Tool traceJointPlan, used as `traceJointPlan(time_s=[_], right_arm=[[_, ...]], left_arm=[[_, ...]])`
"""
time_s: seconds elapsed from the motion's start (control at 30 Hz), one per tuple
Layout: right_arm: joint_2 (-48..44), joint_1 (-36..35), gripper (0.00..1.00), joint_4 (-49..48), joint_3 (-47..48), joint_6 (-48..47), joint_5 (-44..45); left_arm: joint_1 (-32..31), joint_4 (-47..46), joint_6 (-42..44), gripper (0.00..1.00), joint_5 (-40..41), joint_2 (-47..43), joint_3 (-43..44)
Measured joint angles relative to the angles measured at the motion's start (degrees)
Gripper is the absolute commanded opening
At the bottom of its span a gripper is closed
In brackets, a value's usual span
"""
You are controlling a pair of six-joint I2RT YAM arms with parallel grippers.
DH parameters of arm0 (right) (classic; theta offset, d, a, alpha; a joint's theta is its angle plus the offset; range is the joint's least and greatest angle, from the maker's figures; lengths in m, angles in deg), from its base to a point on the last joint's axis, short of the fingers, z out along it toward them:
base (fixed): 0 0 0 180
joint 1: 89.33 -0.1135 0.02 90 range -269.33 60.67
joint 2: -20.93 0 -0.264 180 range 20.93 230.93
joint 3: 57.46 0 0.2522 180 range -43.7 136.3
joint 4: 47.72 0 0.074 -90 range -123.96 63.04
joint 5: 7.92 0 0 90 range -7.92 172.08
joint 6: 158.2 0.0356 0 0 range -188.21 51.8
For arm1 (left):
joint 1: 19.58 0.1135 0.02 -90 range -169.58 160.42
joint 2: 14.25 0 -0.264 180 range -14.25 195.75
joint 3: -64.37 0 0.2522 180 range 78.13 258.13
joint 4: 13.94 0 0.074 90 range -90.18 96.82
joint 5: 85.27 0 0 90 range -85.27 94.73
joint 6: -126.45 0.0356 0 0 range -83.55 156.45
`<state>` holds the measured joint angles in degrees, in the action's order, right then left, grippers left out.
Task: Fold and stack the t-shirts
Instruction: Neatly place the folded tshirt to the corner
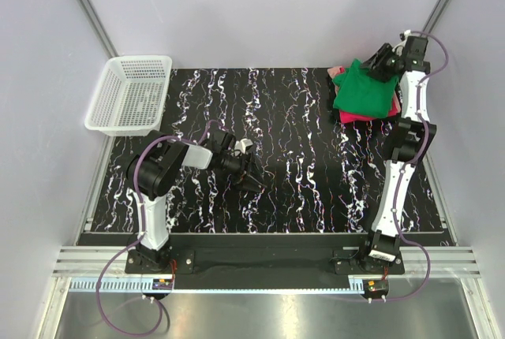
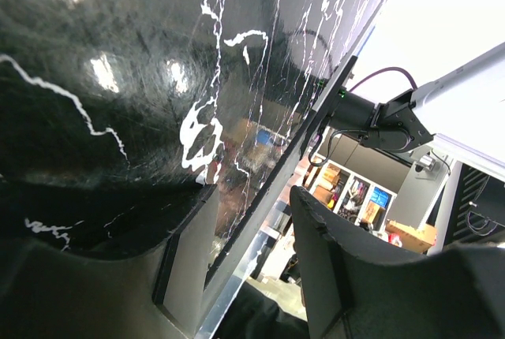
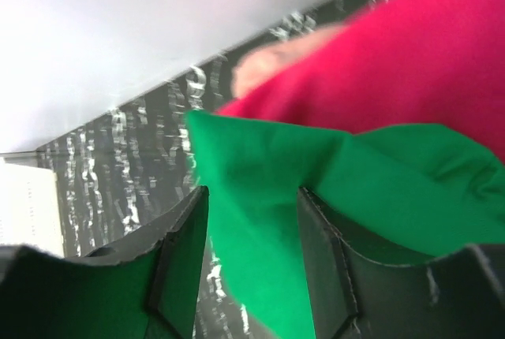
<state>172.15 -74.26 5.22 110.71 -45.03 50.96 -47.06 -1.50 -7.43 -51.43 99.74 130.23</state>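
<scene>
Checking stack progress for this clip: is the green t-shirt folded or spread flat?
Folded. The green t-shirt lies as a compact bundle atop the pink t-shirt at the table's far right, with the right gripper part open over it.

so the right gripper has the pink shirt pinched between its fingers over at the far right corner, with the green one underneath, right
Not quite. The colours are swapped: the right gripper is part open over the green shirt, and the pink shirt lies underneath it. The right wrist view shows green cloth between the open fingers; the top view shows pink peeking out below the green at the far right corner.
</scene>
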Motion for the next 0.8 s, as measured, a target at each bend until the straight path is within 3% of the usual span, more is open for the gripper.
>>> traceJointPlan(time_s=[0.23, 0.8], right_arm=[[4.70, 0.15, 0.54, -2.14, -1.79, 0.90, 0.46], [4.96, 0.26, 0.50, -6.54, -1.73, 1.07, 6.75]], left_arm=[[-0.33, -0.42, -0.24, 0.50, 0.20, -0.70, -1.03], [-0.70, -0.28, -0.33, 0.50, 0.63, -2.91, -3.85]])
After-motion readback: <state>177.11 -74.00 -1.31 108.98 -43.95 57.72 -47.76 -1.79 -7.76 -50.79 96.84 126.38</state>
